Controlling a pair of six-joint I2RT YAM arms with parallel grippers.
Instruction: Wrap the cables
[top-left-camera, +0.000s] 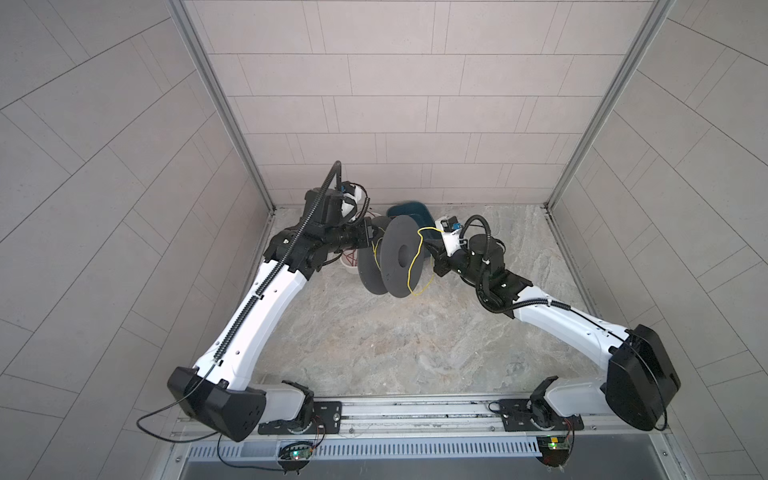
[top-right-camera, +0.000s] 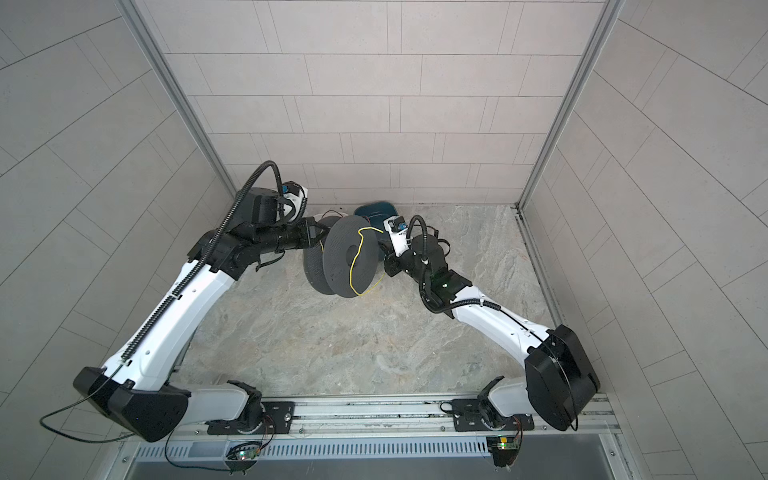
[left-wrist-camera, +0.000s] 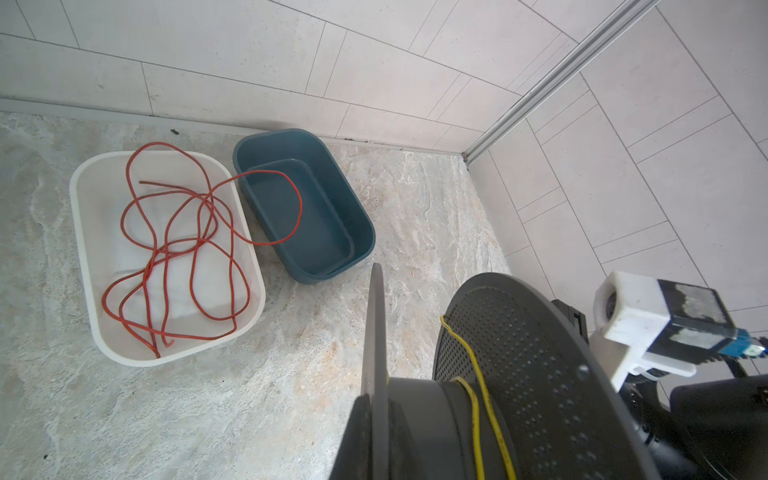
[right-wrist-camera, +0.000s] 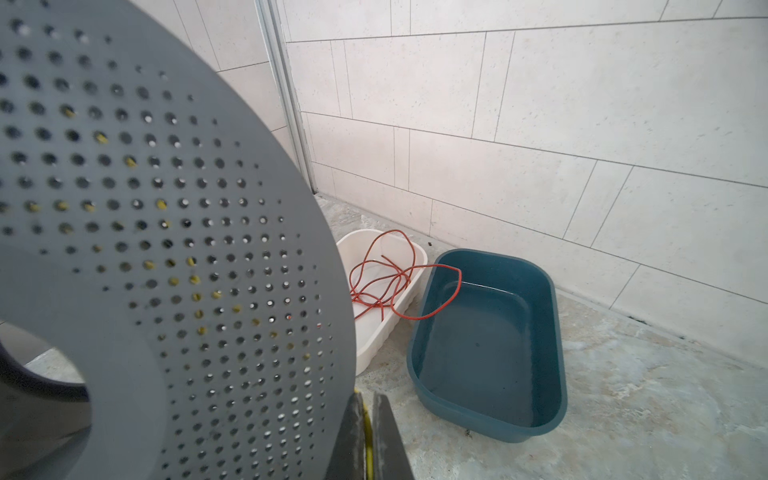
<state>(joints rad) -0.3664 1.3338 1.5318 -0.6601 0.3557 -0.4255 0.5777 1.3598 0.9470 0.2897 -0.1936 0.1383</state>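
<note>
We are clamping the spool flange between left gripper fingers, the yellow cable between right gripper fingers, ideally drawing it taut.

The marbled grey-beige desk carries two upright containers near its far edge. A white tray is at about eleven o'clock, and a dark blue tub sits just beside it at twelve.

Shows pale grey tiled walls on 3 sides beyond and beside the right claw, mottled beige-grey stone floor beneath it, aluminium corner strips farther off. Looks evenly, softly lit.
</note>
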